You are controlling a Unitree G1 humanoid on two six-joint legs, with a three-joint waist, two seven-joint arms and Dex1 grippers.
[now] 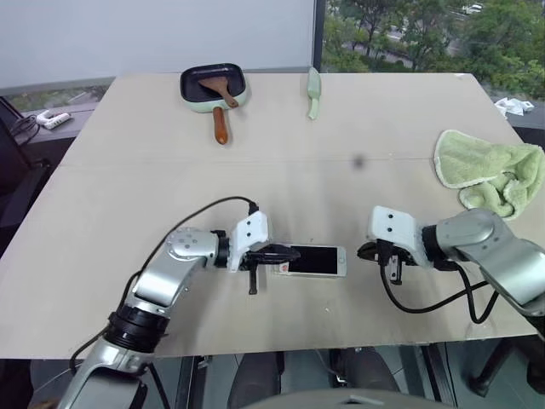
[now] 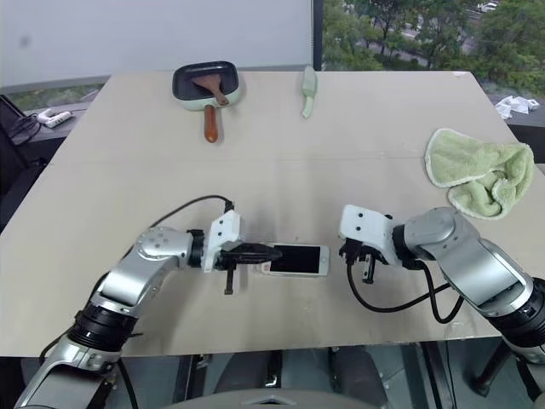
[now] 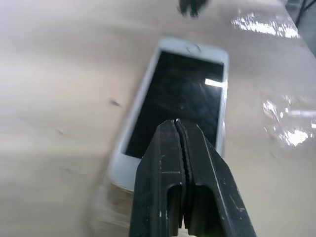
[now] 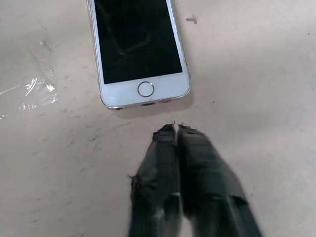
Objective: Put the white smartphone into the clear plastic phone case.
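Phone: white smartphone (image 1: 312,261) lies screen up on the tabletop (image 1: 281,162), mid-front.
Left gripper (image 3: 180,129): jaws clenched, empty, tips over the phone's near end.
Right gripper (image 4: 174,129): jaws clenched, just off the phone's button end.
Case: I see glossy clear plastic (image 4: 29,91) just beside the phone; its outline is unclear.
Advice: I'd find the case's rim before sliding the phone.

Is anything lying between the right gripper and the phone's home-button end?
No. In the right wrist view, bare table separates the shut right gripper from the white smartphone.
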